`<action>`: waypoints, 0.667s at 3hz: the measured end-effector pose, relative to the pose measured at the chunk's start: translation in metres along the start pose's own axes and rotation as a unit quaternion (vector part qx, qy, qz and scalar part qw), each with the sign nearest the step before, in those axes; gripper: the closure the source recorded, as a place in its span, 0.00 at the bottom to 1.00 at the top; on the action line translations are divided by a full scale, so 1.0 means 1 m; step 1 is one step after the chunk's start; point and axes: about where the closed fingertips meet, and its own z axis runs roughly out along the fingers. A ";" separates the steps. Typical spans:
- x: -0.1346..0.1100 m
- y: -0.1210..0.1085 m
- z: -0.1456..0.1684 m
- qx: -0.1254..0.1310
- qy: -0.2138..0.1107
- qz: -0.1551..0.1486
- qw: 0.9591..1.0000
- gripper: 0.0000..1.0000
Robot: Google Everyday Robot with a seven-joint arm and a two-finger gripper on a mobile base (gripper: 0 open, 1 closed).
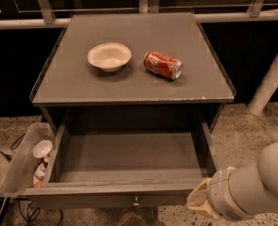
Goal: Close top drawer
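The top drawer (129,157) is pulled fully out from under the grey cabinet top and is empty inside. Its front panel (105,199) runs along the bottom of the view, with a small round metal knob (135,203) at its middle. My arm's white wrist comes in at the bottom right, and the gripper (199,202) sits at the right end of the drawer's front panel, at its outer corner. Its tip looks tan and is in plain view, sticking out past the wrist.
On the cabinet top (82,86) lie a white bowl (109,56) and a red soda can (163,65) on its side. A clear bin (20,166) with a cup and litter hangs at the drawer's left. A white post (270,81) stands at right.
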 end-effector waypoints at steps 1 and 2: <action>0.011 0.001 0.025 0.007 0.004 0.001 1.000 1.00; 0.017 -0.002 0.043 0.013 0.010 -0.002 1.000 1.00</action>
